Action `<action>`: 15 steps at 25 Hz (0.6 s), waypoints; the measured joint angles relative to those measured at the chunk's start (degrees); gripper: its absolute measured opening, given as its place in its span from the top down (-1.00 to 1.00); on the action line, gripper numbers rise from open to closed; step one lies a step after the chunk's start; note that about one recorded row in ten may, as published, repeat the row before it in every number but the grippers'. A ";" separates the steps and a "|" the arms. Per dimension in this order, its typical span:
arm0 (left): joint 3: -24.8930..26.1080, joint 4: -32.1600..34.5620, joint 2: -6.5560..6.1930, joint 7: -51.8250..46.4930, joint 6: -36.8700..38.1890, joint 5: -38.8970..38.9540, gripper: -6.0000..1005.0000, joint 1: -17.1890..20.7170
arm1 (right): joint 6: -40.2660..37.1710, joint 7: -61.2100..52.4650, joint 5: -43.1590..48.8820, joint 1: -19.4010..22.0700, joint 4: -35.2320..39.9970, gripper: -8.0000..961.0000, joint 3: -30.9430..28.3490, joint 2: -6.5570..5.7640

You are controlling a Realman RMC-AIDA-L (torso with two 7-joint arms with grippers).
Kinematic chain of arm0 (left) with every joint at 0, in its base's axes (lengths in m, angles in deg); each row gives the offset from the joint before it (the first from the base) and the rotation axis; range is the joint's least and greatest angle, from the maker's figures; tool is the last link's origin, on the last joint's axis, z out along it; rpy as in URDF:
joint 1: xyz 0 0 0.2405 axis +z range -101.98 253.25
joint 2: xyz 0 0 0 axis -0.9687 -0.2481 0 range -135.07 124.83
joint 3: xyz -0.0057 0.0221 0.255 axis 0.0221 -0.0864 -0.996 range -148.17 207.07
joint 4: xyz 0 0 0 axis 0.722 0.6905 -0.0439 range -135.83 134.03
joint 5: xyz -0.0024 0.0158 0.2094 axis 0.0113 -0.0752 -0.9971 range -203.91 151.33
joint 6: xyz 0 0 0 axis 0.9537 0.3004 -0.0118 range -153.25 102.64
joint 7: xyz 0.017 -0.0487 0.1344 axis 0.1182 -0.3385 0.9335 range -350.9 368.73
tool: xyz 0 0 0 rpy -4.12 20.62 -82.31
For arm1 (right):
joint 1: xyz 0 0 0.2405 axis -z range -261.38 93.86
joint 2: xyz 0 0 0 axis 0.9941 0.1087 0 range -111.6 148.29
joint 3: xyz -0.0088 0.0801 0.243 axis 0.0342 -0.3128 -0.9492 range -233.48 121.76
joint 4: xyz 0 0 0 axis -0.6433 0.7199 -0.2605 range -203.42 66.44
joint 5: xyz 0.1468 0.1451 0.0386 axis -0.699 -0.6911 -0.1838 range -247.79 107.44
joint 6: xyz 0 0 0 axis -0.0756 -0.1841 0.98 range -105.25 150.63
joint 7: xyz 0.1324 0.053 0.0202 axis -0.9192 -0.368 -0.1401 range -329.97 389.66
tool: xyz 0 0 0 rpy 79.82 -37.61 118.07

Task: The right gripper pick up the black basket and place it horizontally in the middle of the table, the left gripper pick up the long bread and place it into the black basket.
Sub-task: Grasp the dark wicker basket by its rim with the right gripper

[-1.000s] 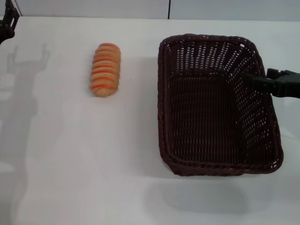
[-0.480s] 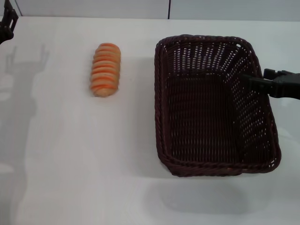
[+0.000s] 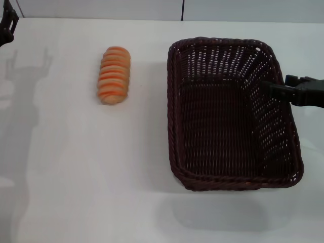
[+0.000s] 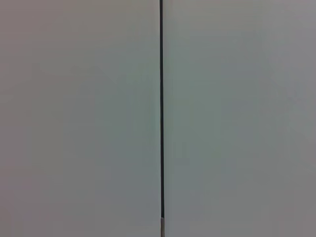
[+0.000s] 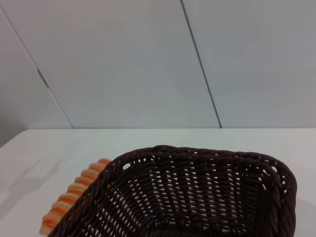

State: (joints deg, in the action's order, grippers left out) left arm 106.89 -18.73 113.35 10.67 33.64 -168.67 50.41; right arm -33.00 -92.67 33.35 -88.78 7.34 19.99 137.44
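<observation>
The black basket (image 3: 173, 116) hangs a little above the white table (image 3: 76, 172) on the right, long side running front to back, with its shadow on the table below its near end. My right gripper (image 3: 276, 90) comes in from the right edge and is shut on the basket's right rim. The right wrist view looks into the basket (image 5: 187, 187). The long bread (image 3: 114, 75), orange with cream stripes, lies on the table left of the basket, apart from it; it also shows in the right wrist view (image 5: 74, 195). My left gripper (image 3: 7, 24) is parked at the far left corner, mostly out of view.
A grey panelled wall (image 5: 148, 64) stands behind the table's far edge. The left wrist view shows only that wall with a dark vertical seam (image 4: 161, 108).
The basket has shifted slightly to the left with my right gripper and sits more level. The bread and the left arm have not moved.
</observation>
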 joint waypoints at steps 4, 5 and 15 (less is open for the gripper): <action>0.00 -0.08 0.00 0.00 0.12 0.00 -0.63 0.00 | -0.01 0.00 0.00 0.08 0.05 -0.75 0.11 0.00; 0.00 -0.10 0.00 0.00 0.15 0.00 -0.63 0.00 | -0.01 0.00 0.00 0.10 0.07 -0.75 0.14 0.00; -0.01 -0.10 0.00 0.00 0.17 0.00 -0.63 0.00 | -0.21 -0.02 0.00 0.41 0.85 -0.75 0.72 0.00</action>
State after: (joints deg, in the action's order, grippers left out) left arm 106.88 -18.83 113.35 10.67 33.82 -168.67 50.41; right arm -33.21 -92.69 33.35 -88.38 8.19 20.72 137.43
